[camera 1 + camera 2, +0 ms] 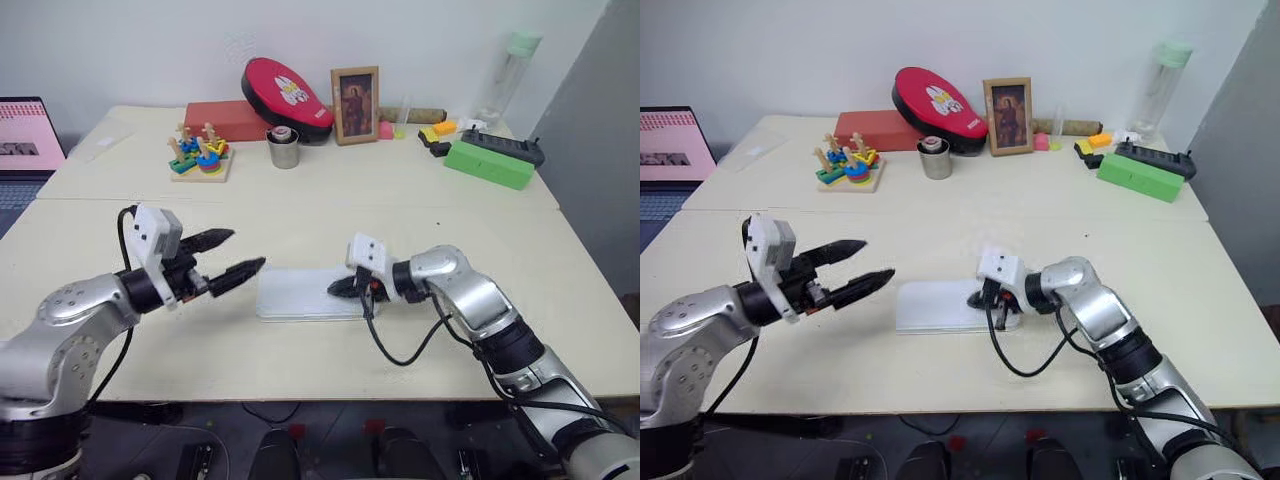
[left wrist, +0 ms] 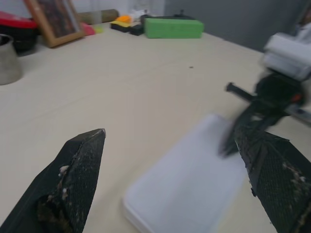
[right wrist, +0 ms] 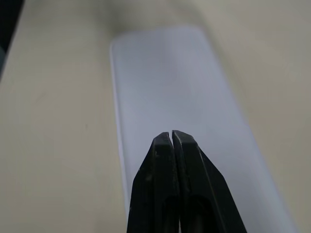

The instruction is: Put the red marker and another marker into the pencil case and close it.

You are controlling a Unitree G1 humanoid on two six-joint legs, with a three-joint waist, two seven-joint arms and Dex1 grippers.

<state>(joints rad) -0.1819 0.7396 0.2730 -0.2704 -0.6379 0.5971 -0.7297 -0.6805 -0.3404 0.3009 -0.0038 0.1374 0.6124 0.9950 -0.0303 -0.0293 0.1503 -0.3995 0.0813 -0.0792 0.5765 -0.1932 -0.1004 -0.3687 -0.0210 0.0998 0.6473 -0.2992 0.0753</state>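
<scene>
The left tool (image 1: 237, 253) hovers wide open, just left of the pencil case (image 1: 300, 295), which lies lid-down flat on the near desk (image 1: 400, 190). The right tool (image 1: 343, 288), pinched empty, rests over the case's right end. Pressing off-centre could skid the case. The right wrist view shows the lid unbroken, no markers

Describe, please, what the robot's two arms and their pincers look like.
Both arms have rounded silver-grey shells with black joints and a loose black cable looping along each forearm. A boxy white block sits at each wrist. The left pincer and right pincer each have two black, tapering, pointed fingers with a fine textured inner face.
</scene>
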